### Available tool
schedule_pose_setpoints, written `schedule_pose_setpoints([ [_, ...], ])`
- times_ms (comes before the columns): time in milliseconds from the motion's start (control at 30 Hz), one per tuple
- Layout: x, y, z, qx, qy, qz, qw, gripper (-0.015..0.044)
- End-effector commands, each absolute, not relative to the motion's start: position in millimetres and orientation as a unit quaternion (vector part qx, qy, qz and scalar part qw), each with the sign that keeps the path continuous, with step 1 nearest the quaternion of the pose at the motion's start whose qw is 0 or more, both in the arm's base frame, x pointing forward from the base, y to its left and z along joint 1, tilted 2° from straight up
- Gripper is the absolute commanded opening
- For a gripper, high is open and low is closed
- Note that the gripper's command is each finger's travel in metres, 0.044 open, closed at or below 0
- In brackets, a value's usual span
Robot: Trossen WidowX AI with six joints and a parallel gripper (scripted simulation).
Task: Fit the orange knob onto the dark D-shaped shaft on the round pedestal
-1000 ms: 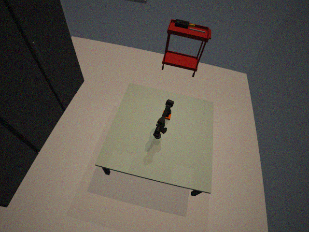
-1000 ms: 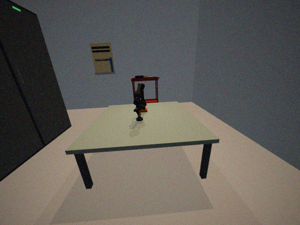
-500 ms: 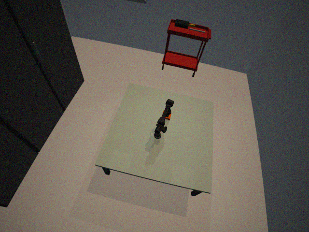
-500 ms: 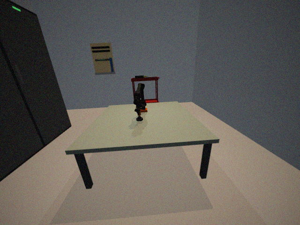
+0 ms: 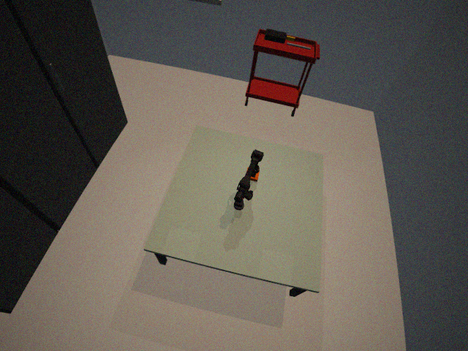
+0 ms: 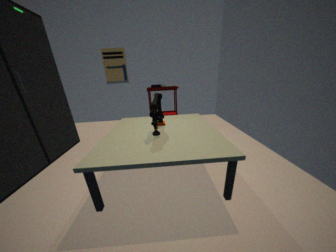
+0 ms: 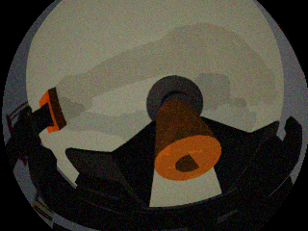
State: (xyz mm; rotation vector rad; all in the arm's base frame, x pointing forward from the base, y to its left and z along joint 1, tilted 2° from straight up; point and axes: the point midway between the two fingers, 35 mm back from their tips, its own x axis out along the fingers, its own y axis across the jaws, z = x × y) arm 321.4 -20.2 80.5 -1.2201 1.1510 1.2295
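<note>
The orange knob point(image 7: 179, 120) is a tapered cylinder, its near end face showing a dark hole with a straight-edged part in the wrist view. My gripper point(image 7: 177, 123) point(image 6: 155, 126) is shut on the knob, one black finger on each side. The dark round pedestal point(image 7: 155, 100) point(image 6: 156, 133) point(image 5: 238, 208) stands on the table beyond the knob's far end. The knob is over the pedestal, and its far end overlaps the pedestal's middle in the wrist view. The shaft is hidden, so I cannot tell whether the knob's far end touches it or is around it.
The pale green table point(image 5: 287, 227) point(image 6: 189, 143) carries the arm's orange base plate point(image 5: 254, 179) point(image 6: 163, 123) point(image 7: 59, 113) behind the pedestal. A red cart point(image 5: 273, 91) point(image 6: 162, 88) stands beyond the table, and a dark cabinet point(image 5: 49, 151) point(image 6: 27, 94) stands on the left.
</note>
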Motion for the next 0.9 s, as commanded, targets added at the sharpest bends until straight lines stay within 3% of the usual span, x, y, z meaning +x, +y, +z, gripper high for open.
schedule_pose_setpoints([
  [0,324.1,-20.1,81.1,-0.509,0.473,0.510,0.506,0.0000],
  [867,328.5,-20.1,78.8,-0.509,0.473,0.510,0.506,0.0000],
])
